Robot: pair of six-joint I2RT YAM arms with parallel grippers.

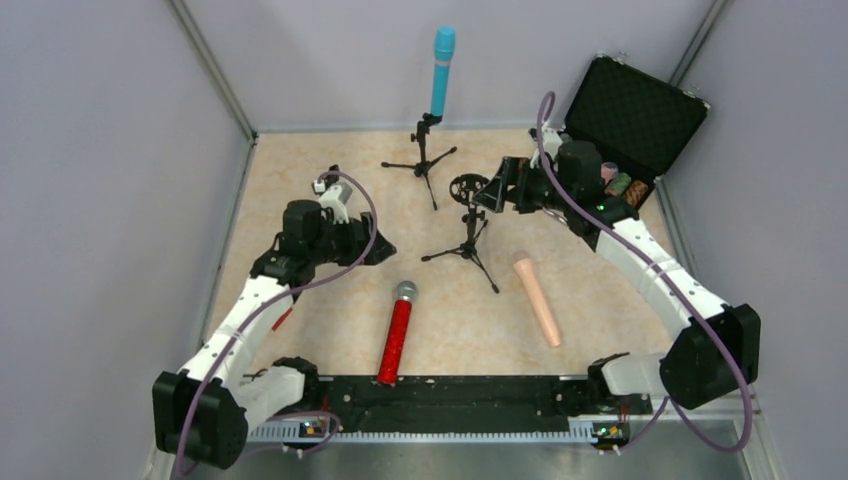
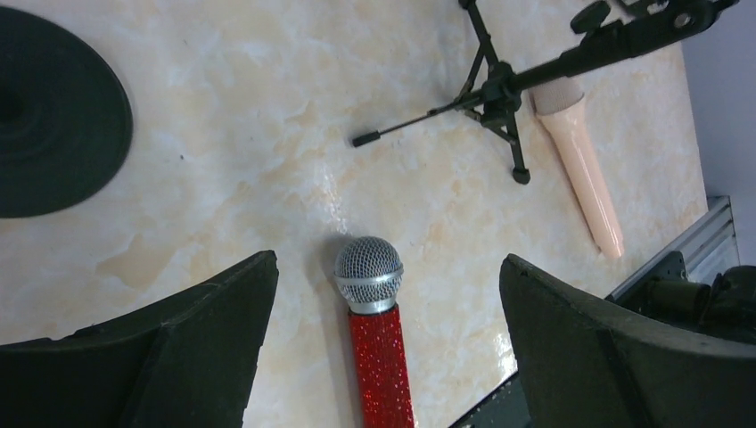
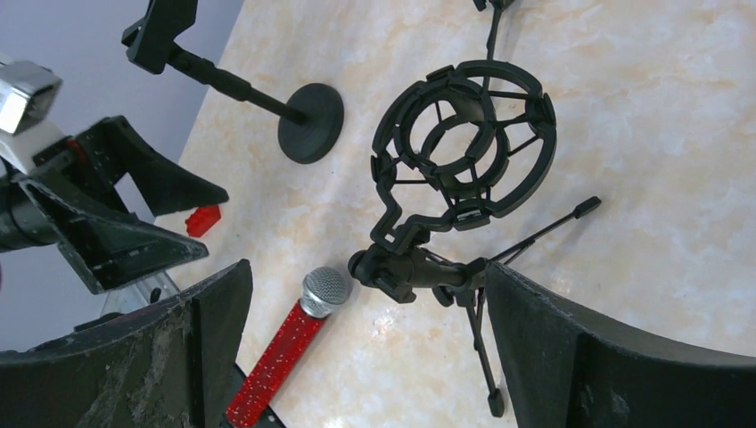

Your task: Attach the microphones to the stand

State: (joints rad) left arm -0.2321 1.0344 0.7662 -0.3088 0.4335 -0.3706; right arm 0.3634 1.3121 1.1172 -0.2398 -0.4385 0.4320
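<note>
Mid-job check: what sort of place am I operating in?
Probably a robot test cell, not a studio: plain grey walls, metal corner posts, and a marble-patterned tabletop with a mounting rail at its near edge.

Left arm (image 1: 240, 320) extended forward, left end effector (image 1: 383, 247) angled down and rightward, jaws spread wide, nothing held, right arm (image 1: 660, 270) reaching forward and leftward, right end effector (image 1: 497, 190) jaws spread wide, nothing held

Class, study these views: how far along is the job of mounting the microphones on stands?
Done: the blue microphone sits upright in the far stand. In hand: nothing; the left claw and right claw are open. Left: the red microphone and peach microphone lie on the table, and the ring holder is empty.
</note>
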